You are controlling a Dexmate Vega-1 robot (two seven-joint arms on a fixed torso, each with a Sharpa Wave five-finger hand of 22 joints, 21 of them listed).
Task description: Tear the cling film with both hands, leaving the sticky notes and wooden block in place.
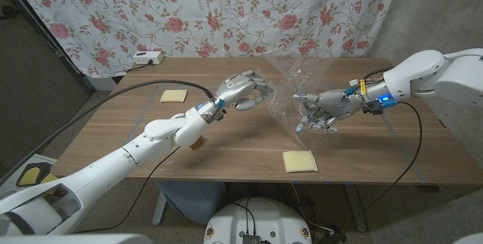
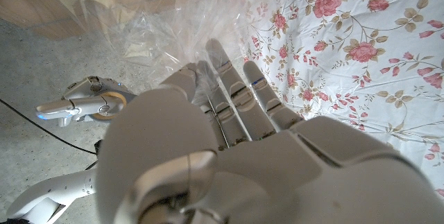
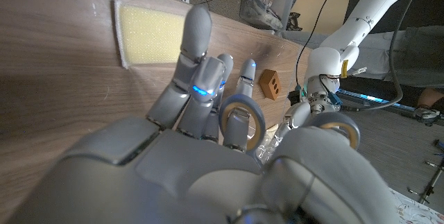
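Cling film stretched between both hands, tear under way.

The left hand (image 1: 245,91) and right hand (image 1: 323,110) each gripped the cling film (image 1: 290,85) spanning the gap between them; next they likely needed pulling further apart.

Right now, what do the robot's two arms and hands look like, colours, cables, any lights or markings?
Both arms have smooth white rounded shells, with a black cable trailing from the left arm and another black cable from the right. The left hand and right hand are grey metallic, with jointed fingers. The right wrist carries a blue light and a yellow tag.
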